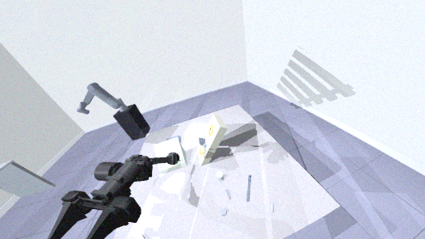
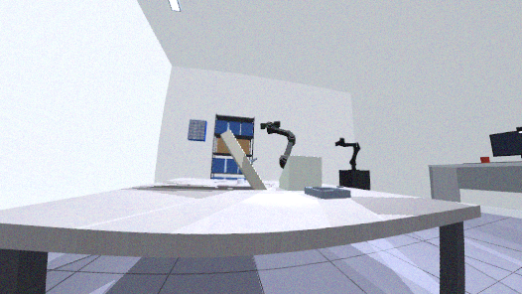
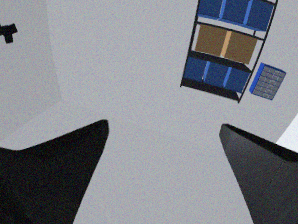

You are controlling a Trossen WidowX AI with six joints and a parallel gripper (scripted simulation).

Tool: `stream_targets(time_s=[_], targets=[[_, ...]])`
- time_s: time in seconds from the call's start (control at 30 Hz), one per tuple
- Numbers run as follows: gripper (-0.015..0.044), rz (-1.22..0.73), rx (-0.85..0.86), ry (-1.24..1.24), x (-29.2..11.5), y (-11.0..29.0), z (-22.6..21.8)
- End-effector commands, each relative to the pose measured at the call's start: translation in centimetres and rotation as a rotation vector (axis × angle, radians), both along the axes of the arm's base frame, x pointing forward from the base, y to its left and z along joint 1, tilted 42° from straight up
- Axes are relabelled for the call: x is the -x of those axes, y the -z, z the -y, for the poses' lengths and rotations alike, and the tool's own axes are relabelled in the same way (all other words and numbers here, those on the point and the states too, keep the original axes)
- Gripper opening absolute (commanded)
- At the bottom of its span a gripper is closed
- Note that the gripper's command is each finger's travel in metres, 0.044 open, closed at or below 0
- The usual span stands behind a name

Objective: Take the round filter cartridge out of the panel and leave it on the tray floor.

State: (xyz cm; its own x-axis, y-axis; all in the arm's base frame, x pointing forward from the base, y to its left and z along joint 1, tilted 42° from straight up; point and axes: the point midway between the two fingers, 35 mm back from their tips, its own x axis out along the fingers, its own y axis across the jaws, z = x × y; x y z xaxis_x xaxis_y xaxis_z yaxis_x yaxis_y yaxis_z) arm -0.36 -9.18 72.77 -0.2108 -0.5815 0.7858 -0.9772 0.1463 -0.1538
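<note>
A cream service panel (image 1: 218, 128) (image 2: 242, 160) stands tilted on the table. Its face carries two small yellow-ringed round marks, an upper one (image 1: 210, 130) and a lower one (image 1: 202, 150). I cannot tell which of them is the filter cartridge, and its slots are too small to see. A shallow blue-grey tray (image 1: 166, 146) (image 2: 327, 192) lies left of the panel. My gripper (image 1: 174, 158) (image 2: 268, 125) (image 3: 165, 128) is open and empty. It hovers high up, away from the tray, short of the panel. In the wrist view it faces the wall and a shelf, with nothing between the fingers.
Small loose parts lie on the table: a white cylinder (image 1: 219, 174), a grey-blue bar (image 1: 249, 187), a short piece (image 1: 228, 194) and a disc (image 1: 224, 211). A second arm on a dark base (image 1: 131, 121) (image 2: 354, 179) stands beyond the table. A blue shelf (image 2: 233, 147) (image 3: 229, 26) stands against the wall.
</note>
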Motion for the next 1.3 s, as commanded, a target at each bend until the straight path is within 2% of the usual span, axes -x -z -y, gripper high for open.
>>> stream_targets(time_s=[0.0,0.13,0.33,0.63,0.8,0.97,1.27], targets=[[0.0374,-0.005,-0.002,0.0,-0.1,0.0,0.0],[0.0269,-0.127,-0.037,-0.004,-3.4,0.5,0.5],[0.0115,-0.481,-0.086,-0.023,-12.4,3.1,0.3],[0.0115,-0.867,-0.048,-0.062,-21.7,7.9,-2.7],[0.0115,-1.134,0.048,-0.026,-26.8,11.8,-6.0],[0.0115,-1.304,0.127,0.008,-29.5,14.8,-8.4],[0.0115,-1.833,0.494,0.201,-35.0,26.4,-16.3]])
